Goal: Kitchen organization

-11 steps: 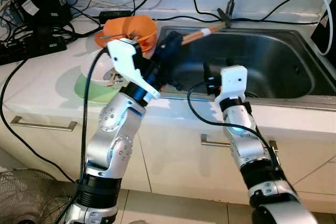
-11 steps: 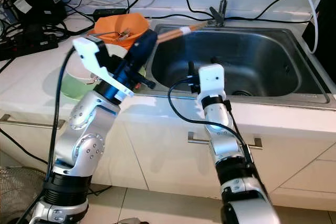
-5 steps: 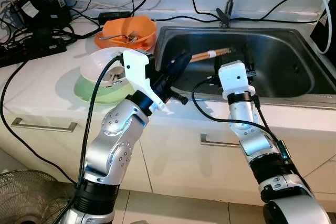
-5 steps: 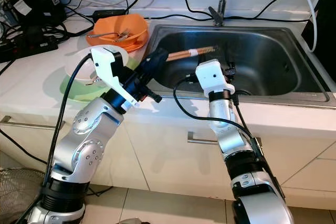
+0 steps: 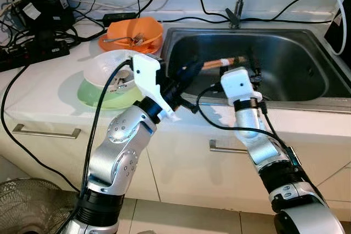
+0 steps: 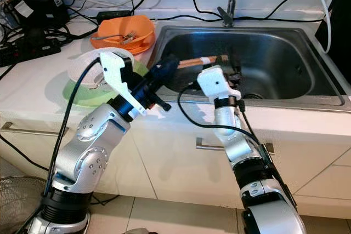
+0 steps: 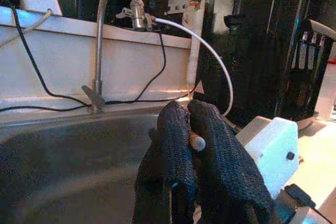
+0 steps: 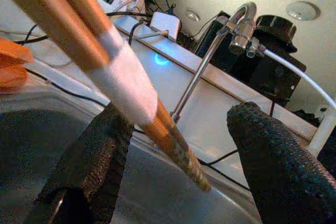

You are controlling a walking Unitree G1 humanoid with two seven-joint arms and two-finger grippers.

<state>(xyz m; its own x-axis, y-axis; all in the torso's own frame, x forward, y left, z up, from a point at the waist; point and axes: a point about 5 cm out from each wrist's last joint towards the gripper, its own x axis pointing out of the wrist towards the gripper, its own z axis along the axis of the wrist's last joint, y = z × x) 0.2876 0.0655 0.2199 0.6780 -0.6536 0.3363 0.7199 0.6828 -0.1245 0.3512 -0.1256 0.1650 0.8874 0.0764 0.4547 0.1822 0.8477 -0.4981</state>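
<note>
Right now I'm pinching the chopsticks (image 5: 218,62) in my left hand (image 5: 192,71), fingers closed tight on their near end, over the front-left part of the sink (image 5: 307,53). They're lying nearly level, long axis running across the basin, far tips pointing toward my right side and slightly away from me. I'm seeing a white band (image 8: 126,85) wrapped round the pair, but I'm not making out any writing on it. My right hand (image 8: 184,156) is waiting at their far end with its fingers spread apart, the sticks passing between them without a grip. On the worktop (image 5: 38,91) to my left, an orange bowl (image 5: 134,32) is holding cutlery, and a white bowl (image 5: 107,67) is sitting in a green one (image 5: 96,96).
</note>
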